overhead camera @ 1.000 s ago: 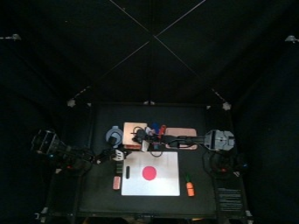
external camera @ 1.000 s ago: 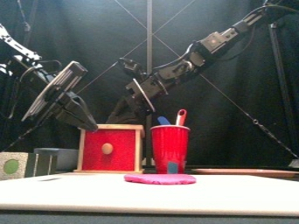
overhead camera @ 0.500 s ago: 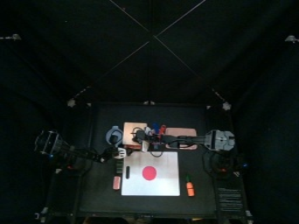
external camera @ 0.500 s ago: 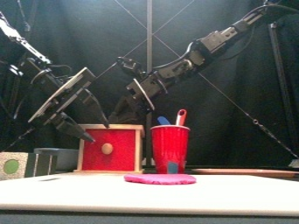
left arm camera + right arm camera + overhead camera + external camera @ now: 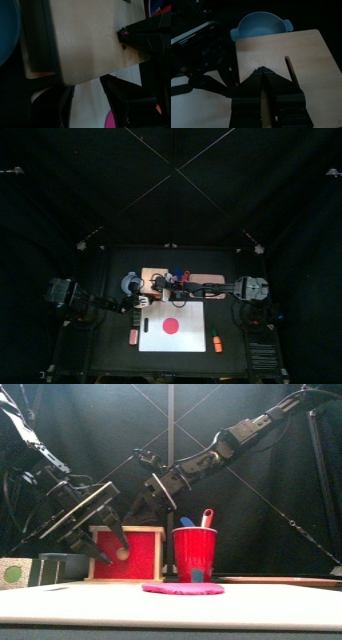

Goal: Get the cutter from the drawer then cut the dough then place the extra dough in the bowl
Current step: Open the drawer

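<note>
At the red drawer front (image 5: 142, 560) of the pale wooden box (image 5: 131, 529), the left gripper (image 5: 103, 542) hovers wide-spread and empty, and may slip off the knob (image 5: 122, 554) or drag the box, cutter presumably hidden inside, if the right gripper (image 5: 260, 71), jaws pressed together atop it, lifts.

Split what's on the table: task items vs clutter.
Job:
- wooden box with red drawer front
- dough
- white cutting board
- blue-grey bowl
- cutter: not in view

Lying about:
- red cup with toy knives
- orange toy right of the board
- red toy left of the board
</note>
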{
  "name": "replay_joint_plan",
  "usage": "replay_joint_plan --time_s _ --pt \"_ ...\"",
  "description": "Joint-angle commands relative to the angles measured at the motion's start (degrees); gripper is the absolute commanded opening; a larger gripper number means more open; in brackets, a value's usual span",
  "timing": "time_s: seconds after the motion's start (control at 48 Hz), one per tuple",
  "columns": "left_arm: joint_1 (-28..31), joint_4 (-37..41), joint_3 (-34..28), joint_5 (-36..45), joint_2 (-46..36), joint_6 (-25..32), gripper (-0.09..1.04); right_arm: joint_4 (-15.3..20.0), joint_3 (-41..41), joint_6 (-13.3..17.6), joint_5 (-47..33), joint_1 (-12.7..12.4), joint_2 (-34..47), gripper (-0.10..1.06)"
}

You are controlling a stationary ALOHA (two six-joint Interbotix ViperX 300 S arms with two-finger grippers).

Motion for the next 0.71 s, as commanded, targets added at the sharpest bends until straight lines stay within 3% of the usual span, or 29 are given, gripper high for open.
replay_joint_plan --time_s 0.021,0.604,0.708 --pt "1.05 0.44 -1.41 -1.32 -0.18 0.09 0.80 0.00 -0.62 0.09 0.70 0.26 -0.44 0.02" --pt "2.37 2.11 -3.69 -0.97 2.90 0.09 0.79 0.26 -0.97 0.09 0.70 0.35 -0.35 0.02" --pt "2.20 2.02 -3.69 -0.88 2.90 0.09 0.75 0.26 -0.97 0.09 0.70 0.35 -0.35 0.02"
